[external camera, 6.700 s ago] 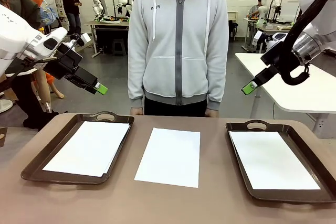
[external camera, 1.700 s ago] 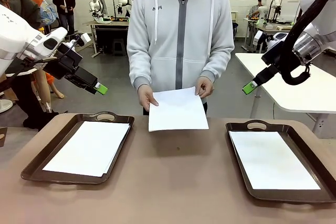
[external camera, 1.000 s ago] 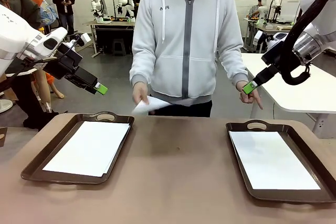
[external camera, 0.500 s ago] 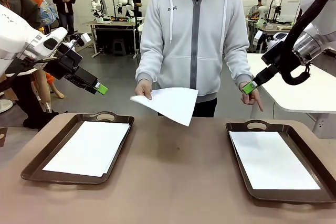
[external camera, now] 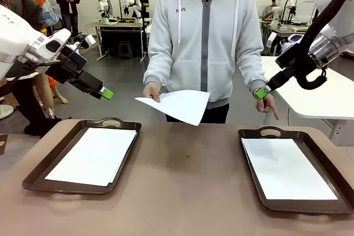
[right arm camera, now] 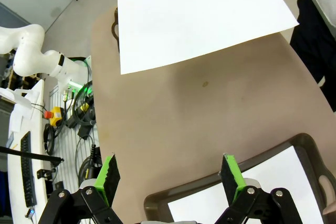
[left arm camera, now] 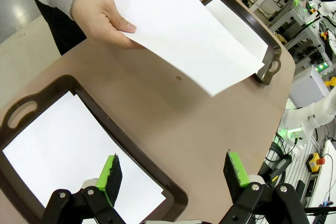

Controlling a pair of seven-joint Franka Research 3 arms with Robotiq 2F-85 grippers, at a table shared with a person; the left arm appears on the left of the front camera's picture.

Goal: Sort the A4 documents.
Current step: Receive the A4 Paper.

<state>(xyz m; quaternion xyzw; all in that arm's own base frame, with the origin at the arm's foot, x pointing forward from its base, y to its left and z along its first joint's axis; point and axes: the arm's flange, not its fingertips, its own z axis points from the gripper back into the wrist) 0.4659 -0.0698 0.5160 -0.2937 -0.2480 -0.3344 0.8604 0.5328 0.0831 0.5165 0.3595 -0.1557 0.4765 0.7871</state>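
White, thin, blank A4 sheet [external camera: 176,105] is up in the air over the far middle of the table, pinched at one edge by the person's hand [external camera: 151,91], so most of it hangs free and droops toward the tabletop. Two more plain white sheets already sit flat: one in the dark brown handled tray on the robot's left [external camera: 41,168] and one in the matching tray on the right [external camera: 326,153]. The person's other hand [external camera: 267,102] points down toward that right tray.

Both arms hover high and well apart from the paper. The left gripper [left arm camera: 174,173] has its green-padded fingers spread wide with nothing between them, and the right gripper [right arm camera: 170,177] looks the same.

My worry: a floppy sheet held by one edge is a lousy target. If a gripper comes in off-angle, I'd guess it crumples or folds the paper, or closes on air as the sheet sags. A loose pinch could let it flutter onto the bare brown tabletop [external camera: 188,192], or into the wrong tray.
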